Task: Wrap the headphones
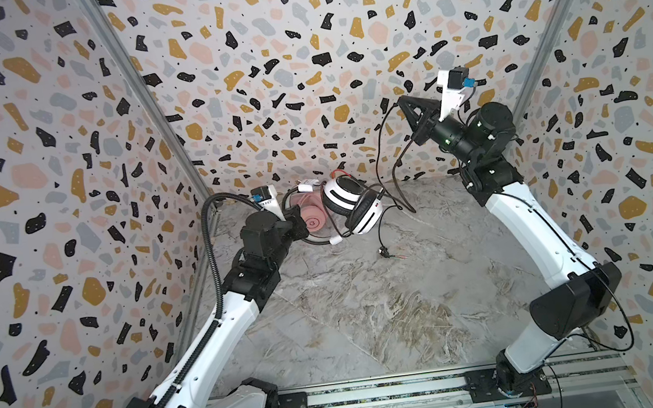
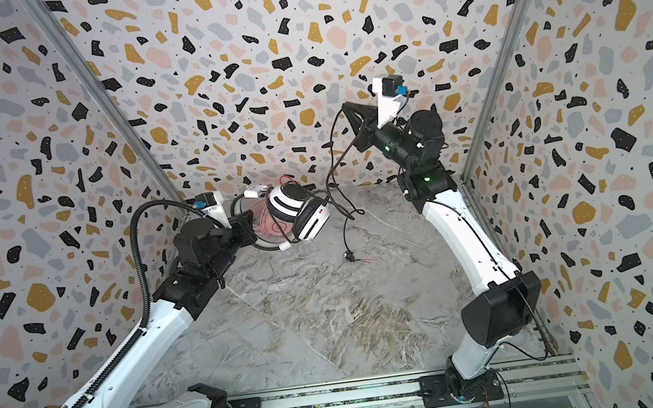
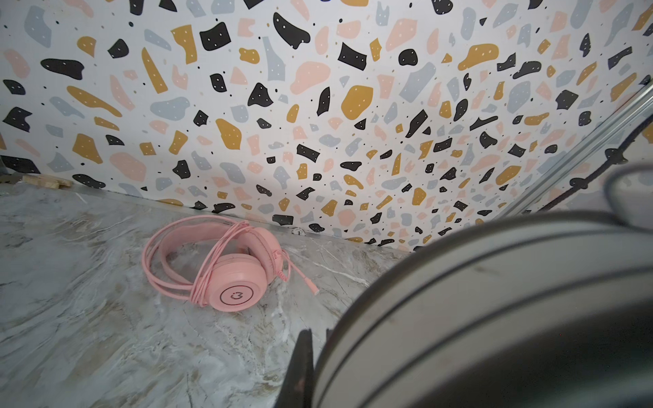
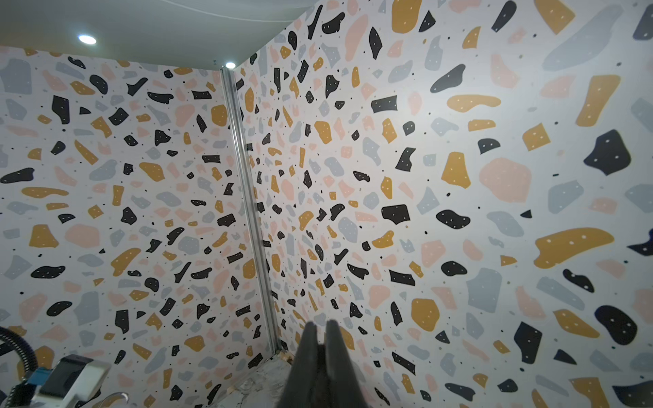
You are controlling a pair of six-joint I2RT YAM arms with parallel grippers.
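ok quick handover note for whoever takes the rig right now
Grippers: left gripper shut on the white headset; right gripper raised high, shut on the black cord.
Things: pink headset lies on the table by the back wall; the black cord's plug rests on the table.
Done: pink cord wrapped around its headset.
Left: wind the black cord round the white headset.

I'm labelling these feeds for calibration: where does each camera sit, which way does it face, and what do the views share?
Top views: high above the near rail, looking down toward the far wall; both arms whole, left gripper on the white headset, right gripper raised holding the black cord.
Left wrist: low over the table, facing the far wall and the pink headset; one dark finger shows.
Right wrist: raised, facing the wall corner and ceiling; its shut fingers show.
Shared: the pink headset, in top views and left wrist.
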